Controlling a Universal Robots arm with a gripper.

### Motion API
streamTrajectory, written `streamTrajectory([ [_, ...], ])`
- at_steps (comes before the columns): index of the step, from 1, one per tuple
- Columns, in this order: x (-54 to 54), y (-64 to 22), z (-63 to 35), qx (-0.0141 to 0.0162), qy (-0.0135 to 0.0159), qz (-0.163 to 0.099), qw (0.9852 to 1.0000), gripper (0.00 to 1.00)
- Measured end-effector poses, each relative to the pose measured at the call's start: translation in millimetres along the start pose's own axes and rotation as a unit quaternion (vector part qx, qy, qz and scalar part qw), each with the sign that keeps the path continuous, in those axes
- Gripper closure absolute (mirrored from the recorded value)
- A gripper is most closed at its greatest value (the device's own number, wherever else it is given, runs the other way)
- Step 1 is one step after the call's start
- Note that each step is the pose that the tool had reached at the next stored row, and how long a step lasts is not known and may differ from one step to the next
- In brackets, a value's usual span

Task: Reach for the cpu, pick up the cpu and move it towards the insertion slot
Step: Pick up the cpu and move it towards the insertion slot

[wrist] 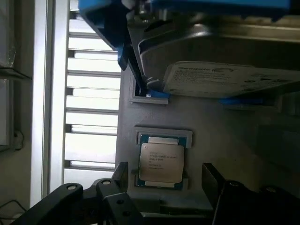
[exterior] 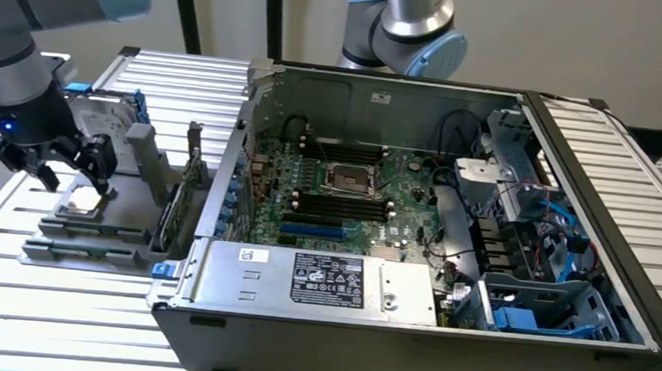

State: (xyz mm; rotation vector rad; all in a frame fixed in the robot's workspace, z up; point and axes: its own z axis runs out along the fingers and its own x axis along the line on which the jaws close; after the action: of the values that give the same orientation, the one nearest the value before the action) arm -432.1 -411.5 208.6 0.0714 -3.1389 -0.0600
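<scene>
The cpu (wrist: 161, 161), a small square chip with a silver-grey top, lies flat in a recess of the grey parts holder (exterior: 87, 222) at the exterior view's left, also seen as the cpu (exterior: 81, 203). My gripper (exterior: 76, 183) hangs just above it, open, with one dark finger on either side of the chip and not touching it. In the wrist view the gripper (wrist: 164, 171) straddles the chip. The insertion slot (exterior: 349, 178), a square socket with a shiny frame, sits on the motherboard inside the open case.
A silver hard drive with blue rails (wrist: 225, 61) stands in the holder just behind the cpu. The open computer case (exterior: 414, 329) has tall walls and a power supply (exterior: 314, 279) at its front. A second arm (exterior: 404, 26) stands behind the case. The table is slatted metal (exterior: 24, 305).
</scene>
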Motion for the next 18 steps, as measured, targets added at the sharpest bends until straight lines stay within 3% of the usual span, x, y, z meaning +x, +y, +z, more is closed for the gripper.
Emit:
streamTrajectory([
  [8, 0.1, -1.9, 13.9, -0.0021, -0.0003, 0.005, 1.0, 0.27],
  [18, 0.3, -2.2, 17.5, -0.0051, -0.0008, 0.023, 0.9997, 0.27],
])
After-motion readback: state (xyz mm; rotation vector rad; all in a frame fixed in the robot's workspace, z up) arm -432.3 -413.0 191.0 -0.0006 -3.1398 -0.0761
